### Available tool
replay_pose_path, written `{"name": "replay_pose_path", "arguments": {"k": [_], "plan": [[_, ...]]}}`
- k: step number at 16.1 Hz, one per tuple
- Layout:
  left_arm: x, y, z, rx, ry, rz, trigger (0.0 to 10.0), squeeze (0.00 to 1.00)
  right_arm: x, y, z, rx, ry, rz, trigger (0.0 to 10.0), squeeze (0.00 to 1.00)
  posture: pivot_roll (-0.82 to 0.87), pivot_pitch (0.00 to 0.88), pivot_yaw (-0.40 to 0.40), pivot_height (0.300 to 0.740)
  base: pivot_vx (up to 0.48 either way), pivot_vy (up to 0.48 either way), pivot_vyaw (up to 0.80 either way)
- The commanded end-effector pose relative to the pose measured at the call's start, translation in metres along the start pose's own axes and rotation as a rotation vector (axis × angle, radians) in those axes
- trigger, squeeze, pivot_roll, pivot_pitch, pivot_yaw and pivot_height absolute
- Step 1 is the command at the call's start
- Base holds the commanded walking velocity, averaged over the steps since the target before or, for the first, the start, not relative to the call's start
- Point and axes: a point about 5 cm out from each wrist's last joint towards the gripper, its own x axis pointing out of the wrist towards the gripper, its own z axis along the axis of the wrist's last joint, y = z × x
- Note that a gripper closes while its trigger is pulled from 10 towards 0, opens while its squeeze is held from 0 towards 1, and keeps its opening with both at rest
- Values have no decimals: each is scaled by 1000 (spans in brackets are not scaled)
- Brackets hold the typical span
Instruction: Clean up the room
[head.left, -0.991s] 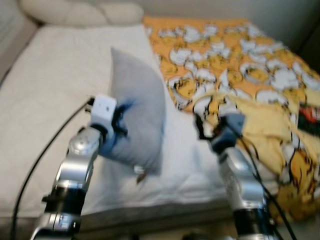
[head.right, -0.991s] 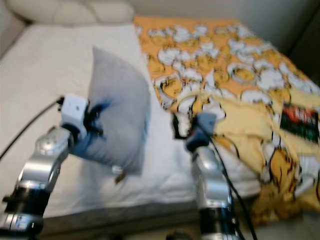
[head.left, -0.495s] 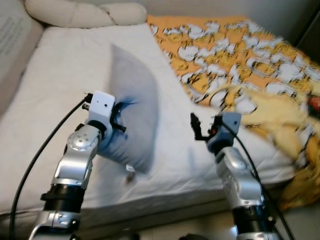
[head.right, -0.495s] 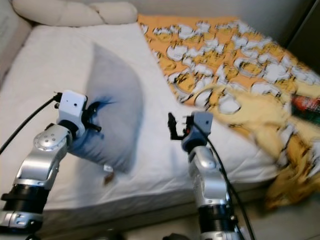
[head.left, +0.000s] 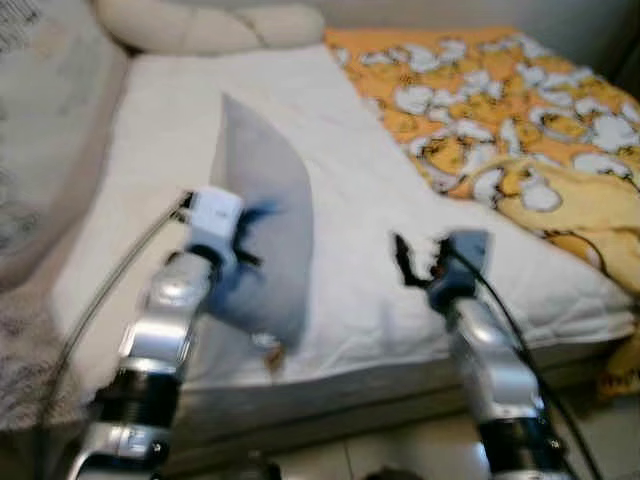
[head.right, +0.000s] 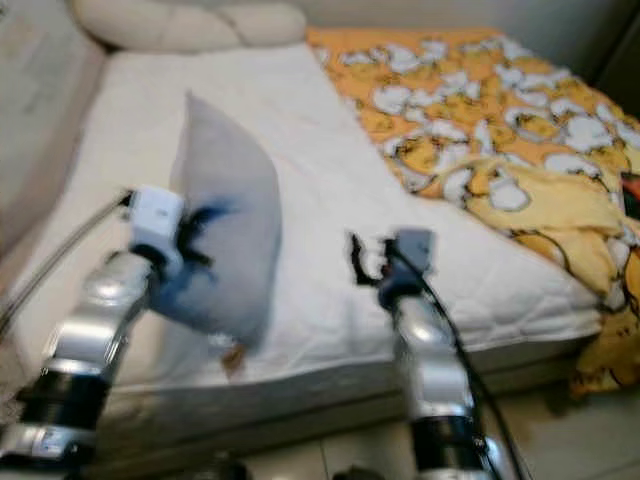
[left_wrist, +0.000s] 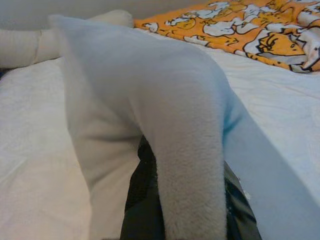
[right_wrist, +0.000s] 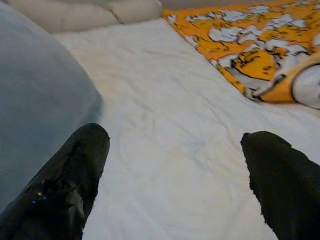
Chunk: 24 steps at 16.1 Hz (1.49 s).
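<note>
A grey pillow (head.left: 262, 235) stands on edge above the white mattress (head.left: 340, 170), held up near the bed's front edge. My left gripper (head.left: 240, 250) is shut on the grey pillow's side; in the left wrist view the pillow (left_wrist: 150, 115) folds over my black fingers (left_wrist: 145, 200). My right gripper (head.left: 412, 265) hovers open over the mattress to the pillow's right, holding nothing. In the right wrist view its two fingers (right_wrist: 65, 180) are spread wide above the white sheet (right_wrist: 170, 140).
An orange and yellow patterned blanket (head.left: 500, 90) covers the right part of the bed, bunched at the front right (head.left: 560, 210). Cream pillows (head.left: 210, 25) lie at the head. An upholstered side (head.left: 40, 130) rises at the left. Tiled floor (head.left: 400, 460) lies below.
The whole picture has shifted right, so the camera turned left along the bed. My left gripper still holds the pillow up, and the right gripper stays open beside it.
</note>
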Motion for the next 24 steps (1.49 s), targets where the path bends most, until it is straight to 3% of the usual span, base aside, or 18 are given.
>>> {"name": "replay_pose_path", "arguments": {"k": [1,5,14,17,20,24], "plan": [[1,8,19,26,-79,26,10000,0,2,7,4,3,-15,21,10000,0,4,0,-43,740,0,375,0],[-1,11,19,28,-76,32,10000,0,3,11,4,-1,-7,38,10000,0,11,0,-46,740,0,358,0],[-4,18,21,61,-84,85,10000,0,4,12,4,12,10,79,10000,0,22,0,-52,740,0,0,0],[-3,21,24,63,-90,96,10000,0,4,16,4,-24,21,149,10000,0,24,0,-50,740,0,0,292],[-2,22,24,72,-83,104,10000,0,5,13,4,-37,21,122,10000,0,28,0,-50,740,270,0,700],[1,17,24,86,-82,77,10000,0,6,7,2,-21,29,74,10000,0,23,0,-44,740,273,0,0]]}}
